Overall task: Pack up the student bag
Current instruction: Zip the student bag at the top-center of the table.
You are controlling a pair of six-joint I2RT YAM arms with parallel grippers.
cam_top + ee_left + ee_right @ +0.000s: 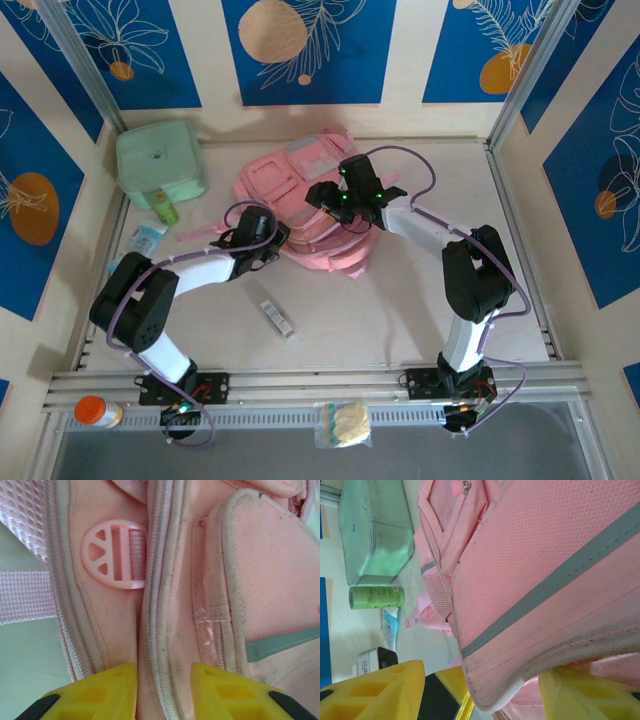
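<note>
The pink student bag (300,195) lies on the table (400,310) at mid-back. My left gripper (268,238) is at the bag's lower left edge. In the left wrist view its yellow fingers (107,692) are partly open over a piped fold of the student bag (165,605), next to a round pink buckle (117,555). My right gripper (345,198) hovers over the bag's middle. In the right wrist view it (482,680) stands open around a lifted flap of the student bag (545,580) with a grey stripe. The flap's edge rests on the right finger and stays clear of the left finger.
A mint-green soft case (160,160) sits at the back left, with a green bottle (165,208) and a blue packet (148,238) in front of it. A small white stick (278,318) lies near the front. An orange-capped bottle (97,411) and a snack bag (343,424) rest at the front rail.
</note>
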